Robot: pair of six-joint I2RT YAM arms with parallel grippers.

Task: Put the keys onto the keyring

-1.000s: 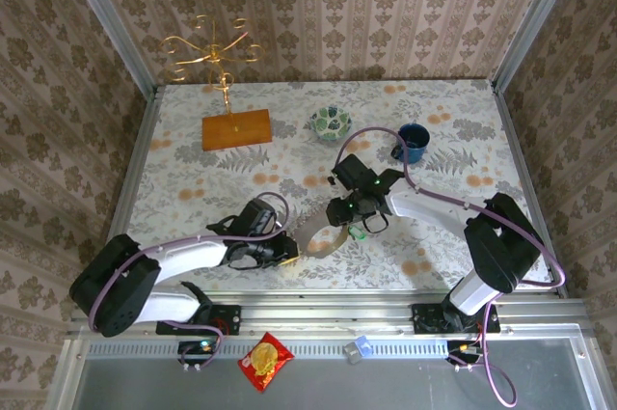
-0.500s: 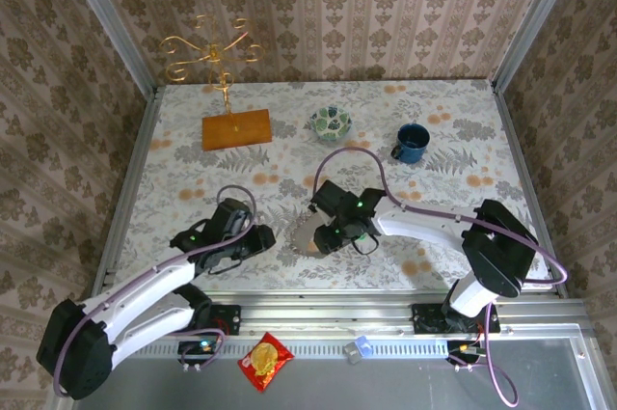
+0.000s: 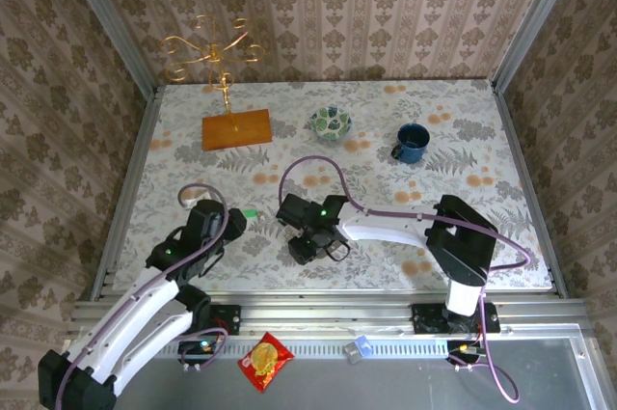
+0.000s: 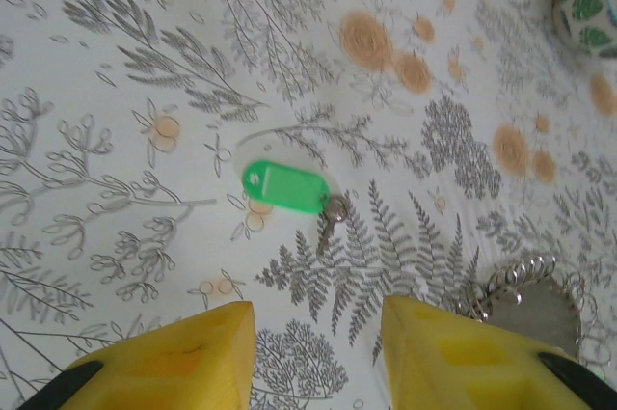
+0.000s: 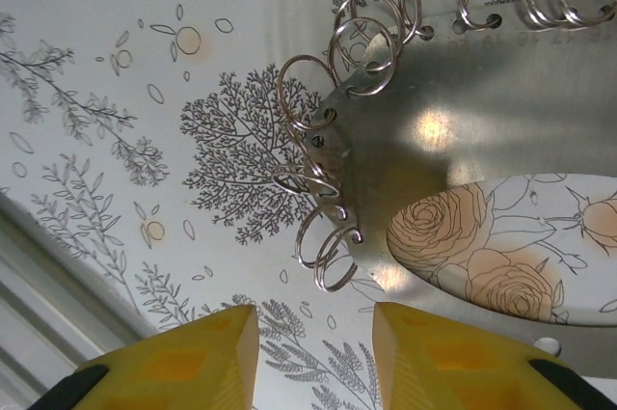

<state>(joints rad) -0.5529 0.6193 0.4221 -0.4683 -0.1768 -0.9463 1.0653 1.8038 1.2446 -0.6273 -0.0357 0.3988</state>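
A green-headed key (image 4: 284, 186) was found flat on the table (image 3: 463, 140), left of centre, its long axis set left to right and its metal blade (image 4: 331, 219) pointed nearward, just beyond the left gripper (image 4: 318, 333), spread and empty, with the keyring (image 5: 463, 121) to its right before the right gripper (image 5: 313, 333), likewise spread and empty.

1. Flat grey metal keyring hoop (image 5: 453, 111) fringed with wire loops: ran off the top and right edges of the right wrist view; in the left wrist view its lower part sat behind a yellow finger (image 4: 463, 362).
2. Tiny green-tagged key (image 3: 249, 212): from above a green fleck, blade too small to tell.
3. Green patterned bowl (image 4: 590, 14): cropped by the right edge.
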